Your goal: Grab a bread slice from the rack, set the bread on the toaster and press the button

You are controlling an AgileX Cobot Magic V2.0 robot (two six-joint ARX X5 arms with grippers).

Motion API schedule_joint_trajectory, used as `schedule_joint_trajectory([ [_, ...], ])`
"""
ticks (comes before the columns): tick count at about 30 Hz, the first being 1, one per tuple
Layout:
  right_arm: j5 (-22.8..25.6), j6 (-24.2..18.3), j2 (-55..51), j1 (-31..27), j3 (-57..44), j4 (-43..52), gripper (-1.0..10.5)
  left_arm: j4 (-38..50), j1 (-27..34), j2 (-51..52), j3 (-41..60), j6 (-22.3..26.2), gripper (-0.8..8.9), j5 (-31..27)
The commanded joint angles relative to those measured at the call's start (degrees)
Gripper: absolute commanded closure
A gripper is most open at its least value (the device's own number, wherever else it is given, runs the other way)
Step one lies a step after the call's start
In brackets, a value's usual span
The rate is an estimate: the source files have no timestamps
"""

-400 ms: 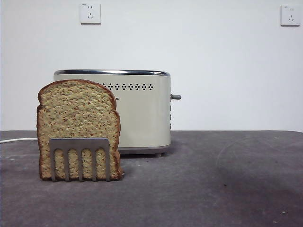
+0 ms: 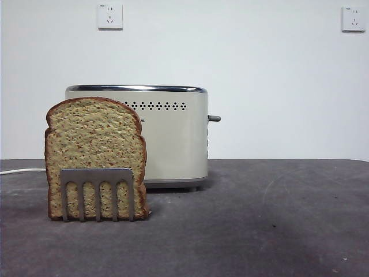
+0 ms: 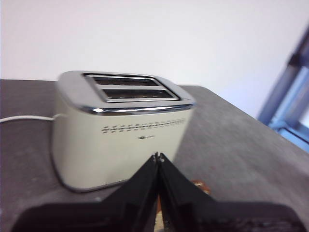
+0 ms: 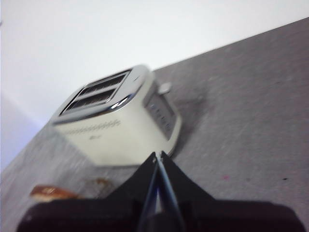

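One slice of bread (image 2: 95, 153) stands upright at the near left of the table (image 2: 259, 219), held in the rack (image 2: 97, 193), whose comb-like silver plate covers the lower part of the brown speckled face. The crust's rounded top rises well above the rack and reaches almost to the chrome rim of the toaster (image 2: 170, 135). That cream toaster stands just behind the bread and a little to its right, partly hidden by the slice, with its row of dark vent holes facing the front camera and its lever (image 2: 214, 118) sticking out from the right end. A white cord (image 2: 20, 171) trails off to the left along the table's far edge. Farther back is a plain white wall with two sockets (image 2: 110, 16).

Neither arm enters the front view. The left gripper (image 3: 158, 157) hangs above the table on the near side of the toaster, jaws clenched together on nothing, looking down at the two empty slots (image 3: 128, 87). The right gripper (image 4: 158, 155) also has its jaws pressed together, empty, and looks at the toaster from the lever end; a brown edge of the bread (image 4: 48, 192) shows blurred at one side.
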State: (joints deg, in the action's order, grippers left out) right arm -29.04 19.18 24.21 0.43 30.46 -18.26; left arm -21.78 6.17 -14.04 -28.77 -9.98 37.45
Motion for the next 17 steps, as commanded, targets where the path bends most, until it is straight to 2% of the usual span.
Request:
schedule_joint_trajectory([
  [1, -3.7, -7.2, 3.8, 0.3, 6.0, -4.8, 9.6, -2.7, -0.2, -3.0, -4.0, 6.9, 8.22, 3.5],
  [5, -5.9, -15.2, 9.4, 1.3, 15.1, -14.7, 9.6, -7.1, -0.7, -7.0, -9.4, 10.9, 8.22, 7.9],
  [11, -7.1, -25.0, 16.2, 3.5, 26.6, -29.7, 9.6, -16.9, -2.7, -11.4, -16.8, 18.2, 8.22, 9.5],
  [17, -7.1, -30.3, 19.2, 5.4, 32.4, -39.0, 9.6, -28.1, -5.6, -14.5, -22.6, 27.1, 8.22, 9.1],
])
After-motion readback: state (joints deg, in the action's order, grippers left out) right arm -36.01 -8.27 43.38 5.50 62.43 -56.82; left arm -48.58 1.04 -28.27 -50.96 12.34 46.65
